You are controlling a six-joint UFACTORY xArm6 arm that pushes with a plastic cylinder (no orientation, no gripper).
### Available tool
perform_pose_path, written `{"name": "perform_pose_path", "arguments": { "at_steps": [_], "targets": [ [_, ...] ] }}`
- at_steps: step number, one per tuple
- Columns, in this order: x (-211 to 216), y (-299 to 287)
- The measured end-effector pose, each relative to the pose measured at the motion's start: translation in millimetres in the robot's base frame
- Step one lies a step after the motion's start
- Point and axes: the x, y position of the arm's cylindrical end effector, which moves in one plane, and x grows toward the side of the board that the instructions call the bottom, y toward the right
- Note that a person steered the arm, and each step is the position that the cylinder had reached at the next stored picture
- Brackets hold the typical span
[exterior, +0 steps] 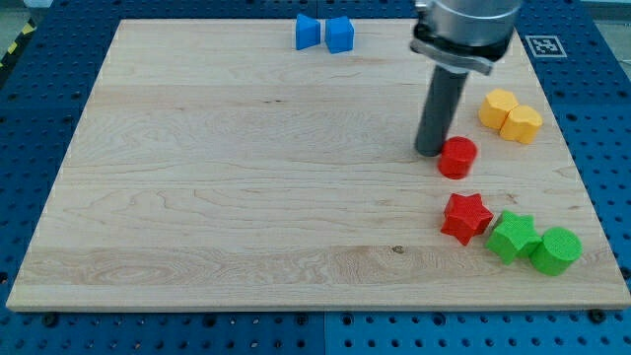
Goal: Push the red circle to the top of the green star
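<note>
The red circle (456, 158) stands on the wooden board at the right of centre. My tip (429, 152) touches its upper left side. The green star (513, 237) lies lower right, near the board's bottom right, between a red star (466, 217) on its left and a green circle (556, 249) on its right. The red circle is above and to the left of the green star, directly above the red star.
Two yellow blocks (510, 114) sit side by side at the right, just right of my rod. Two blue blocks (323, 33) sit at the board's top edge. The board's right edge (577, 168) is near.
</note>
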Motion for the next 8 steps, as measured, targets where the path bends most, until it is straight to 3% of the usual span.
{"name": "perform_pose_path", "arguments": {
  "at_steps": [3,5,8],
  "targets": [
    [2,59],
    [4,57],
    [50,57]
  ]
}}
